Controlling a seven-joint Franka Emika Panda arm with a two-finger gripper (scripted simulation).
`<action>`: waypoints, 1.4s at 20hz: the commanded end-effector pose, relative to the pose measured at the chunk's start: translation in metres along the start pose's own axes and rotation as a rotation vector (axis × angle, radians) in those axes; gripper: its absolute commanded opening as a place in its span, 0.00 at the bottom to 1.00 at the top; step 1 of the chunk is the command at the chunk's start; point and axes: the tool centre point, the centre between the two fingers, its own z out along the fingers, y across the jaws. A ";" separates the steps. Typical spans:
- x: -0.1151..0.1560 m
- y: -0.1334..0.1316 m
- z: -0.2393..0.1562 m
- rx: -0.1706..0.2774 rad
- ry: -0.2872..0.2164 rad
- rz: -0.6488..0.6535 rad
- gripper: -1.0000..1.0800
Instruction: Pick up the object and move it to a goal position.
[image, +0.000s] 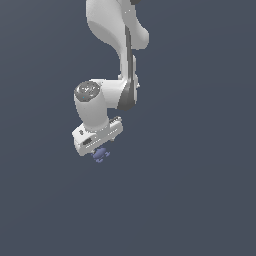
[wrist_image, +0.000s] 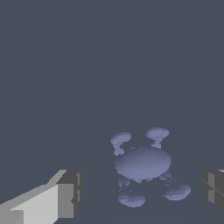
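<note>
1. One white Franka Panda arm.
2. One gripper with two grey-padded fingers.
3. One blue-purple lumpy object, showing four small mushroom-like nubs in the wrist view.

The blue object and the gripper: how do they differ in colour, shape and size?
Colour: the object is blue-purple, while the gripper is white with dark grey fingertips.
Shape: the object is a rounded lump with small knobs sticking out; the gripper's fingers are flat and blocky.
Size: in the exterior view the object is far smaller than the gripper above it.
Both have plain, unpatterned surfaces.
</note>
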 end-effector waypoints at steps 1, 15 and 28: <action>-0.005 0.006 0.006 0.001 -0.001 -0.045 0.96; -0.020 0.020 0.022 0.004 -0.003 -0.151 0.96; -0.020 0.019 0.065 0.004 -0.003 -0.150 0.96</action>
